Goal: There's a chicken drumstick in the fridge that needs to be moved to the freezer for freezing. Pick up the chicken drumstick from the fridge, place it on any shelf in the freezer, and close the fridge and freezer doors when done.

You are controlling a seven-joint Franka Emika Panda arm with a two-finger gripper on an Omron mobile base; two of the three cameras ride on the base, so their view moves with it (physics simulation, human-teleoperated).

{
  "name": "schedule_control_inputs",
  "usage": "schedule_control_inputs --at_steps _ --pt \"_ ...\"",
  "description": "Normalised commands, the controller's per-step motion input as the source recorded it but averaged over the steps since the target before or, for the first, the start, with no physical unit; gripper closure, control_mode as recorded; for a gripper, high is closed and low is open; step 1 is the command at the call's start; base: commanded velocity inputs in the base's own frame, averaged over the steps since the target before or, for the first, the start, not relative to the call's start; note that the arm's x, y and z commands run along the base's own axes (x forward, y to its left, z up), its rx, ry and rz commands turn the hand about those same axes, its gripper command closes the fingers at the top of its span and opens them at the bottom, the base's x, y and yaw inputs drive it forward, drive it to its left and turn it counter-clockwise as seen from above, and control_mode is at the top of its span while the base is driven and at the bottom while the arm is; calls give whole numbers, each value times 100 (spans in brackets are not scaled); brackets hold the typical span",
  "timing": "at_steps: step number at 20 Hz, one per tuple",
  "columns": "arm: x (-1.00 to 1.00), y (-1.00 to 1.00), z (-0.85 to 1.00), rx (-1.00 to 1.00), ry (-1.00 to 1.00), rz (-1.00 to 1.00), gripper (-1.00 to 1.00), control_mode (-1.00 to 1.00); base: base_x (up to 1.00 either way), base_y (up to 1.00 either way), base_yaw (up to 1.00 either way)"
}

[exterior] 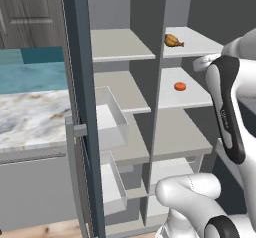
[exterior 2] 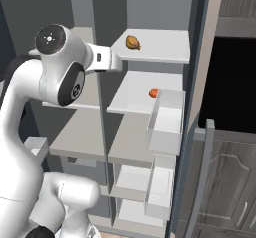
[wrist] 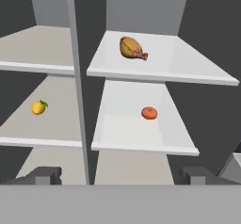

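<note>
- Hand view: I see the chicken drumstick (wrist: pixel 132 48) lying on the fridge's (exterior: pixel 192 107) top shelf, untouched.
- Jaws spread wide, holding nothing.
- Pickup, freezer (exterior: pixel 120 92) placement, closing both doors: all remain.

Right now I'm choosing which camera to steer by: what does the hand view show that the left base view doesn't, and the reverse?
Hand view alone: a small yellow fruit on a freezer shelf, and the open gripper at the bottom. Left base view alone: the open freezer door, its clear bins, the marble counter beyond and the arm. Both: the chicken drumstick on an upper fridge shelf, with the orange-red item one shelf below.
</note>
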Motion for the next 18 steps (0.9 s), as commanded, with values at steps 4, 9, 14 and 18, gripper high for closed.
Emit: schedule_control_inputs --at_steps 4,9,14,18 --pt "8 0 4 0 1 0 -100 -100 0 0 0" --pt "5 0 1 0 0 0 -100 -100 0 0 0" --pt "18 0 0 0 0 0 -100 -100 0 0 0" --pt "48 -2 0 0 0 0 -100 -100 0 0 0"
